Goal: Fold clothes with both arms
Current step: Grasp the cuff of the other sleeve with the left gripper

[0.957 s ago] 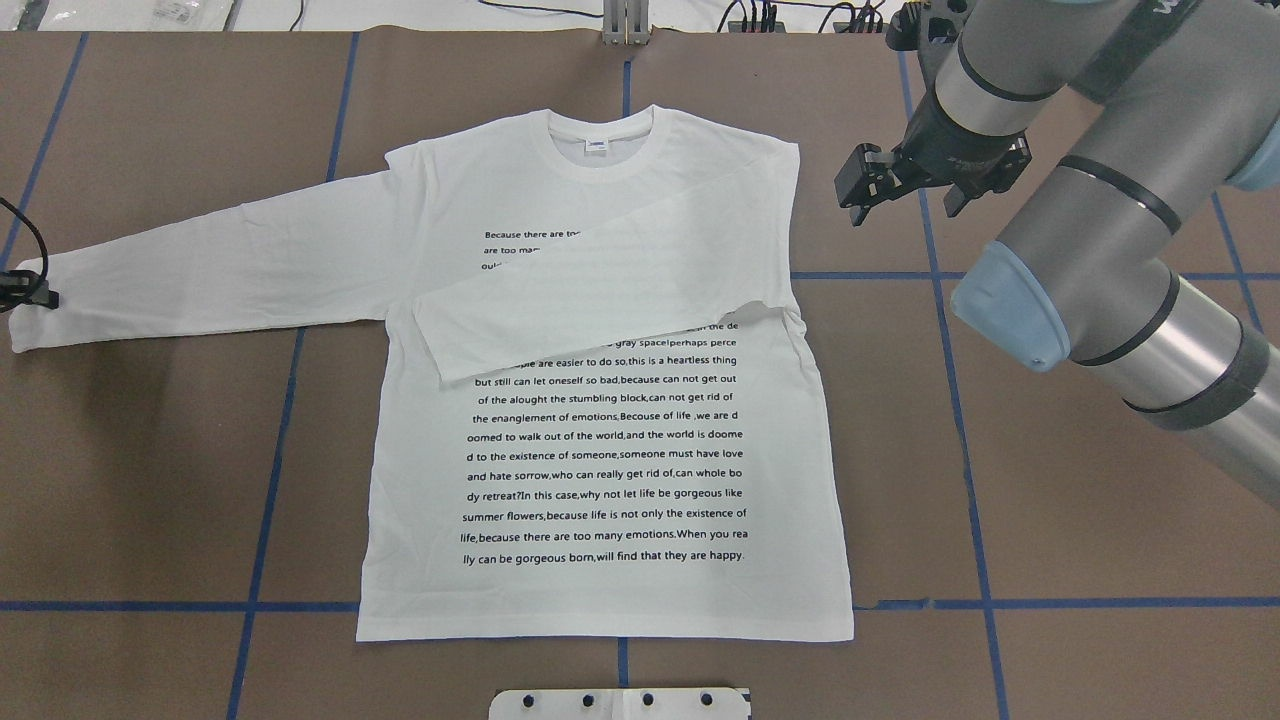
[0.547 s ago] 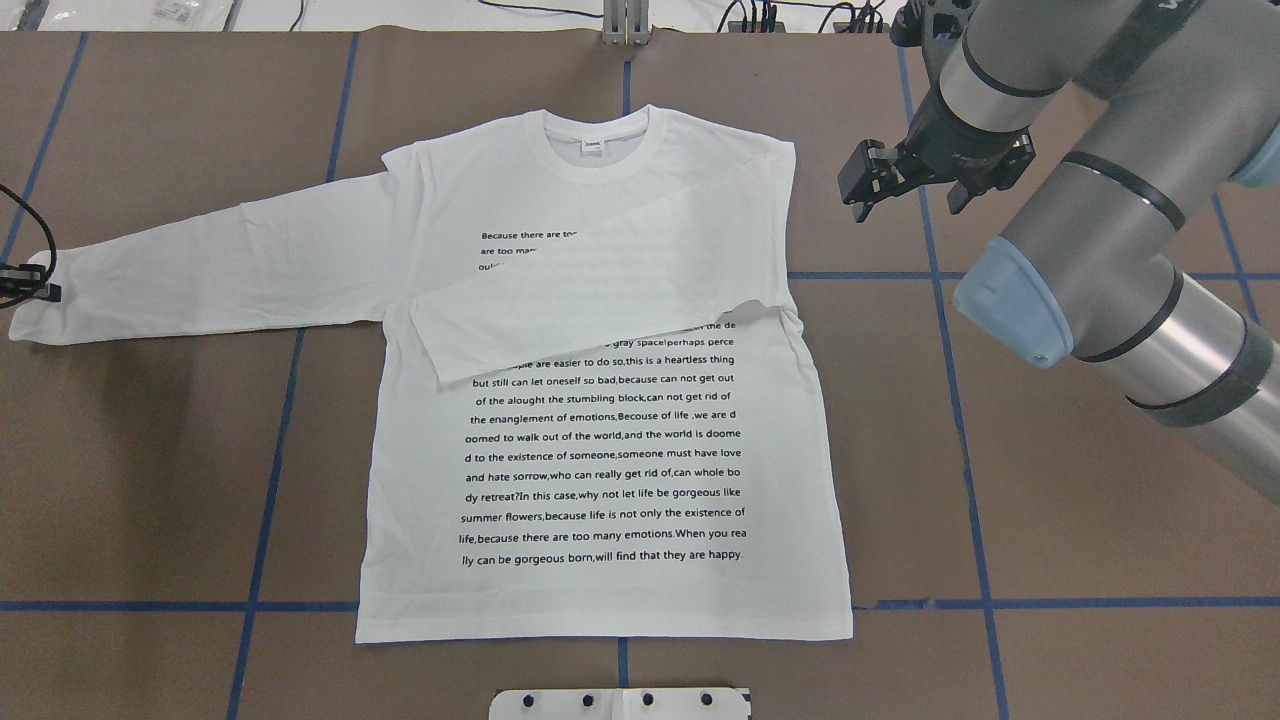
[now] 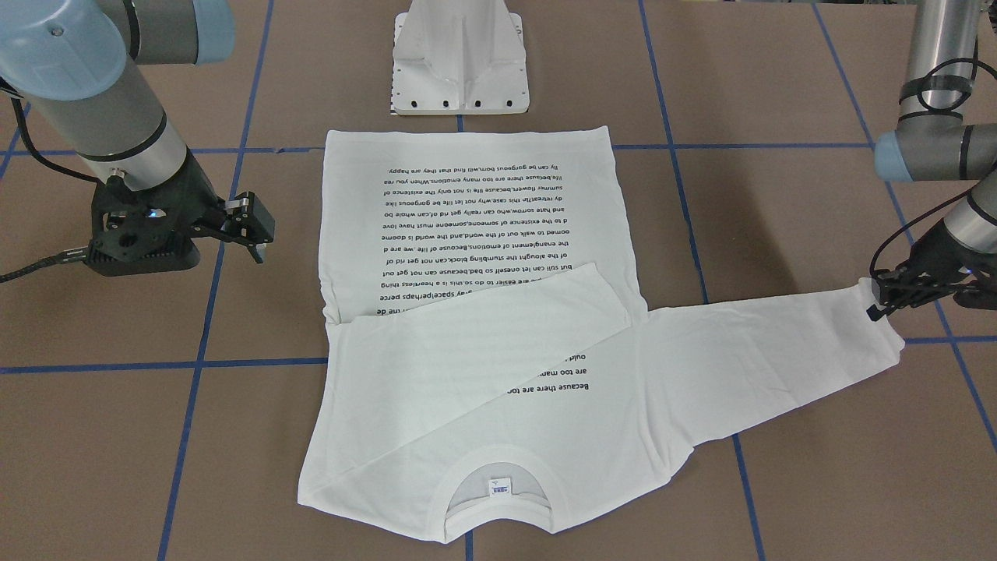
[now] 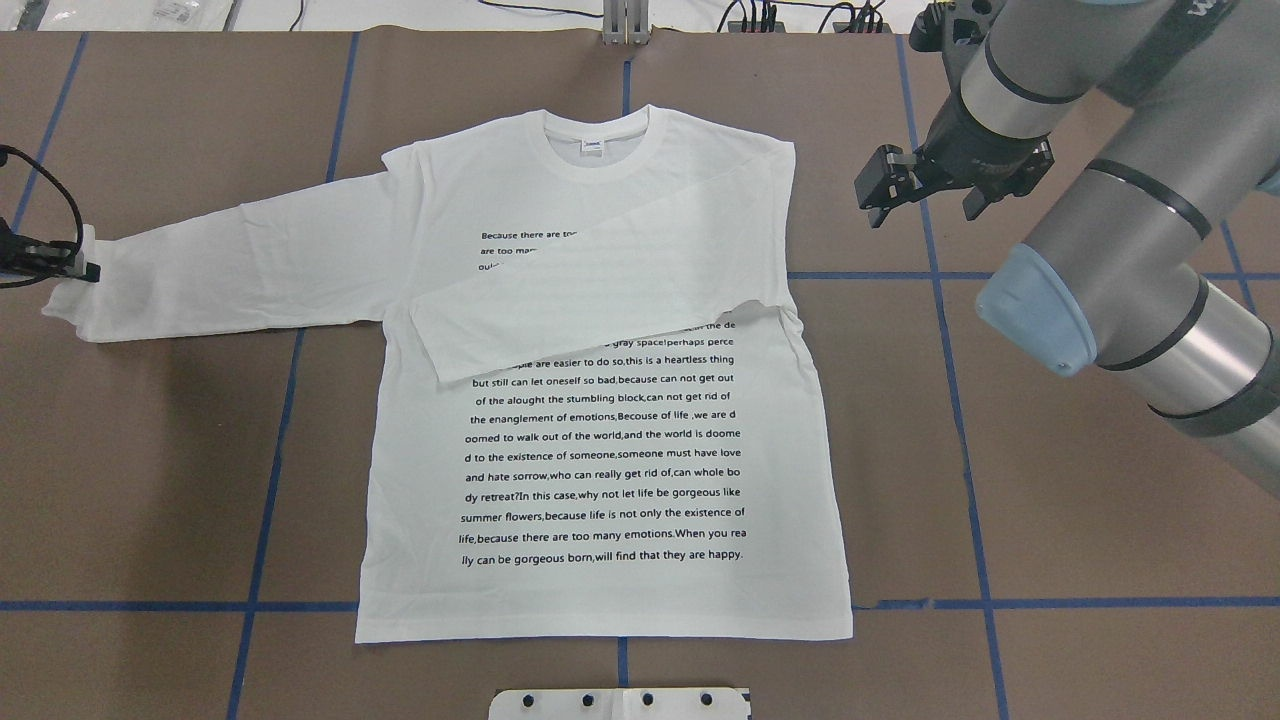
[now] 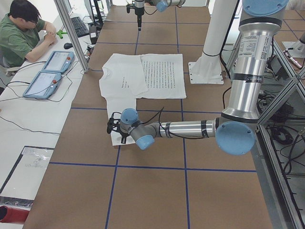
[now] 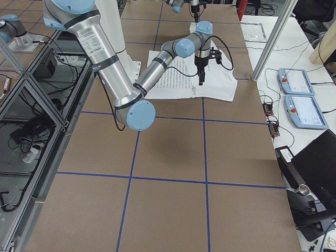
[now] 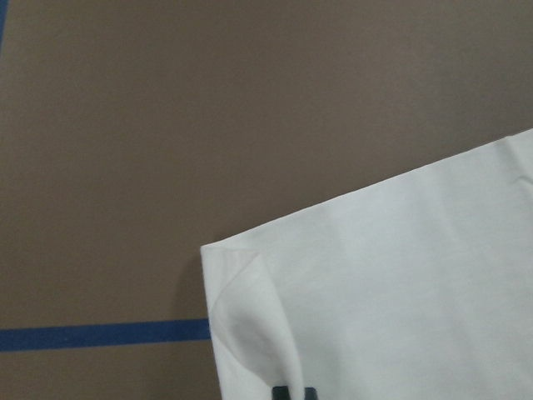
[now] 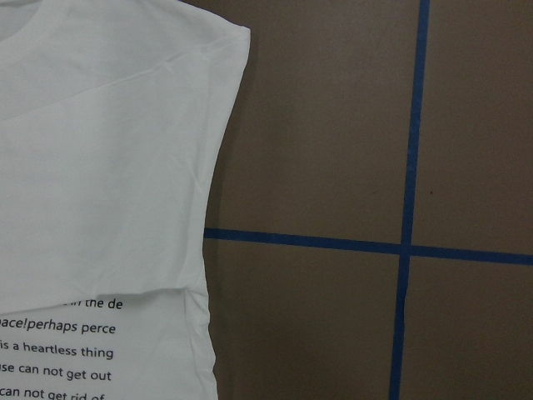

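The white long-sleeved T-shirt (image 4: 610,590) lies flat on the brown table with its text side up and its collar (image 4: 597,165) at the far side. One sleeve (image 4: 600,300) is folded slantwise across the chest. The other sleeve (image 4: 230,265) stretches out to the left. My left gripper (image 4: 85,268) is shut on that sleeve's cuff (image 3: 884,327) and holds it slightly raised; the cuff corner (image 7: 250,317) curls up in the left wrist view. My right gripper (image 4: 930,205) hangs open and empty over bare table, just right of the shirt's shoulder (image 8: 225,50).
The white pedestal base (image 3: 461,70) stands just beyond the shirt's hem. Blue tape lines (image 4: 960,400) grid the table. Past the far edge, a person (image 5: 21,36) sits at a side desk with two tablets (image 5: 45,81). Cables (image 4: 800,12) run along that edge.
My left gripper has carried the cuff up and inward toward the shirt, so the sleeve end has shifted right. My right arm has drifted a little to the right, away from the shirt.
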Controlling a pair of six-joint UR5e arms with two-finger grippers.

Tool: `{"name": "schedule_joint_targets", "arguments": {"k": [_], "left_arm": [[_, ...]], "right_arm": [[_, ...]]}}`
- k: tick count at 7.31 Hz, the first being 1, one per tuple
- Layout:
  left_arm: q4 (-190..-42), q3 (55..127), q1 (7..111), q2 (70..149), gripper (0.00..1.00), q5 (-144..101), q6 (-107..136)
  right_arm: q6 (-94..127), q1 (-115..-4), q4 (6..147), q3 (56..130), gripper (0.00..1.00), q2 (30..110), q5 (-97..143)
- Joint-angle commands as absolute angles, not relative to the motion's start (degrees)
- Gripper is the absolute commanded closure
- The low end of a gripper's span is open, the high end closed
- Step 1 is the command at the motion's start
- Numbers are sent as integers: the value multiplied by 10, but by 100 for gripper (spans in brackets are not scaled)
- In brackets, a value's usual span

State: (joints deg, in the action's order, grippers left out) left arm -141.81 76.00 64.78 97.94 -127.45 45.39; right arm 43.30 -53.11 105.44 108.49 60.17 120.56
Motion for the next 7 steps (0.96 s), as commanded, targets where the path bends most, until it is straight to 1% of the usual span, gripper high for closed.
{"name": "schedule_joint_targets", "arguments": {"k": [1,3,4,5,7], "left_arm": [[-1298,817,646,1056,100,-1285,488],[-1218,858,601,1130,100,-1284,559],[-1182,860,566,1188,100,-1279,629],[-1167,851,530,1240,100,-1278,682],[-1166,769,518,1370,100,-1284,728]], "right_arm": [[429,-534,1052,1111,0,644,1206],[402,-538,1052,1127,0,678,1207],[401,-538,1050,1133,0,699,1207],[400,-538,1049,1149,0,721,1207],[382,-539,1049,1169,0,765,1212]]}}
